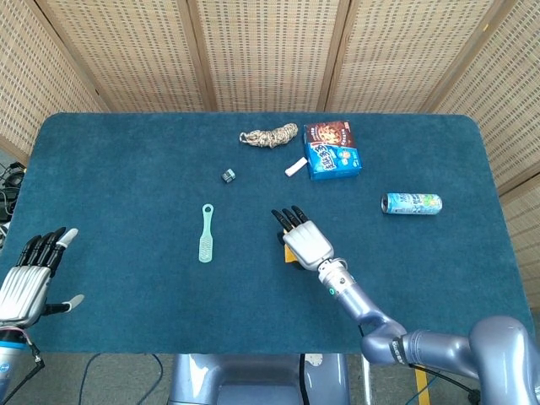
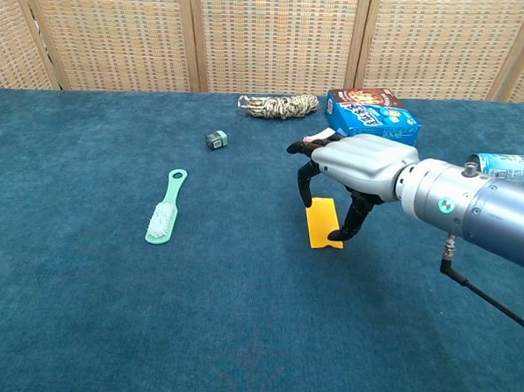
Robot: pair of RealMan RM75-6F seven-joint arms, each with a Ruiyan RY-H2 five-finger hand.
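A flat yellow card (image 2: pixel 320 225) lies on the blue tablecloth (image 2: pixel 237 335) near the middle. My right hand (image 2: pixel 358 166) hovers just over it, palm down and fingers curled downward and apart, one dark fingertip (image 2: pixel 334 237) at the card's near edge. From the head view only a sliver of the yellow card (image 1: pixel 288 256) shows beside the right hand (image 1: pixel 304 240). My left hand (image 1: pixel 29 274) hangs off the table's front left corner, fingers spread and holding nothing.
A green brush (image 2: pixel 165 208) lies to the left of the card. Behind it sit a small dark cube (image 2: pixel 216 139), a rope bundle (image 2: pixel 278 105), a pink strip (image 2: pixel 316 136) and a blue-and-brown box (image 1: pixel 328 132). A can (image 1: pixel 411 203) lies on its side at right.
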